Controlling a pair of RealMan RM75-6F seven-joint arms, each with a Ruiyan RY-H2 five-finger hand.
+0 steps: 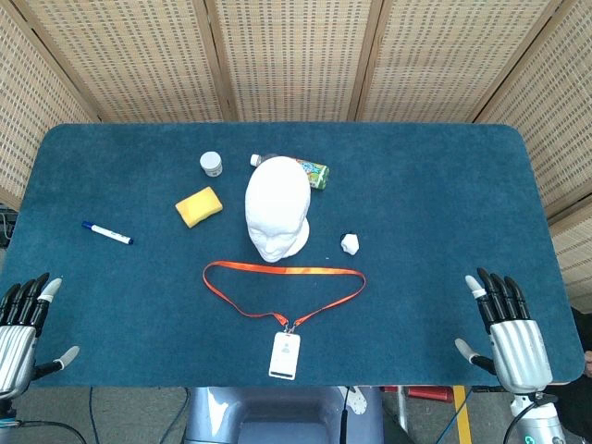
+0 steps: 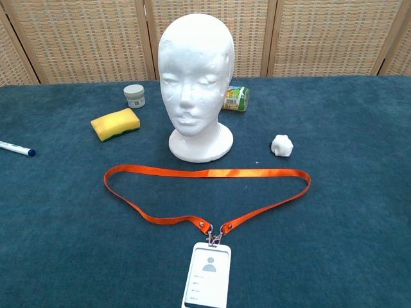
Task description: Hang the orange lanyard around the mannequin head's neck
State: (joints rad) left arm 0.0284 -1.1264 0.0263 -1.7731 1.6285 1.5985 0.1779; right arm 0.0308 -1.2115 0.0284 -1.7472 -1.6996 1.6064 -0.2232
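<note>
Orange lanyard (image 1: 282, 289) lies flat in a loop at frame centre just below the upright mannequin head (image 1: 277, 208), badge (image 1: 286, 355) at the table's near edge, a green-labelled bottle (image 1: 314, 172) half hidden behind the head; left hand (image 1: 23, 326) and right hand (image 1: 507, 333), cut off at bottom corners, spread empty.

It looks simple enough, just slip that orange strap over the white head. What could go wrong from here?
Likely three things. The orange lanyard lies flat on the cloth, so fingers may struggle to get under it. The mannequin head stands free on a small base, so a snagging strap could tip it. The badge hangs by a clip and may swing. Both the left hand and right hand start far away.
</note>
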